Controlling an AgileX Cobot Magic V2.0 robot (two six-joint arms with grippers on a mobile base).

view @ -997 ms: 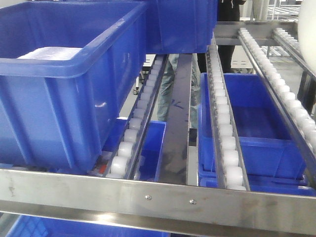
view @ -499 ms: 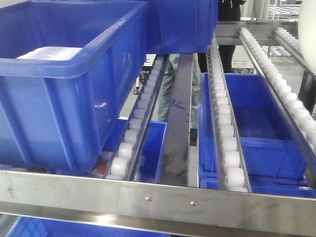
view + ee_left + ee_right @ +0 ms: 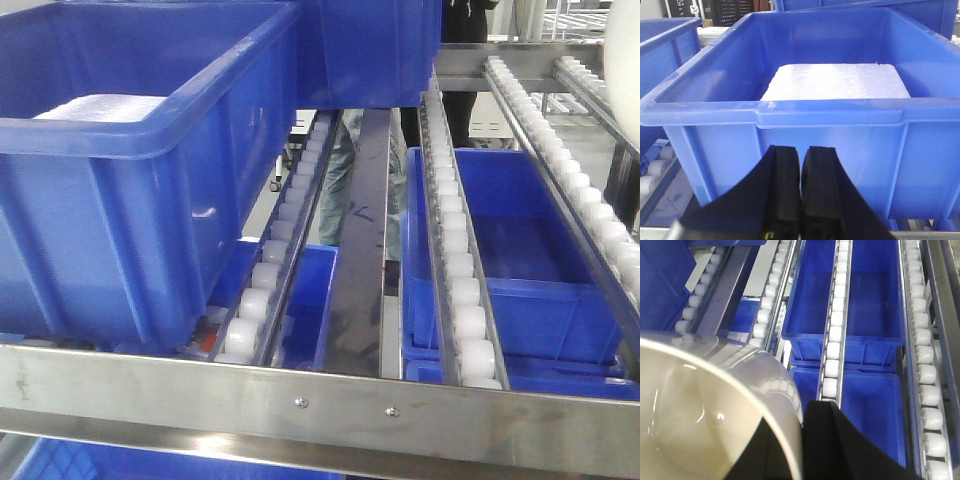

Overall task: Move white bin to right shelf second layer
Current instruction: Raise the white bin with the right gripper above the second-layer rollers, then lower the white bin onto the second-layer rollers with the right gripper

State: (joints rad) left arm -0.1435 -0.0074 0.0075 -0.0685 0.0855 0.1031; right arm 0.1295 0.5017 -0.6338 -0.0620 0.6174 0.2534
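Flanking blue crates (image 3: pixel 130 170) beside roller tier (image 3: pixel 455 280).

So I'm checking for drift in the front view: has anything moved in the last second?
Almost nothing. The whole view sits practically where it did a second ago, so the camera likely stayed still. The blue crate, the roller tracks and the front rail kept their places relative to each other.

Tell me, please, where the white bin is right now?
In the right wrist view, the white bin fills the lower left, at the right gripper, above the roller rack.
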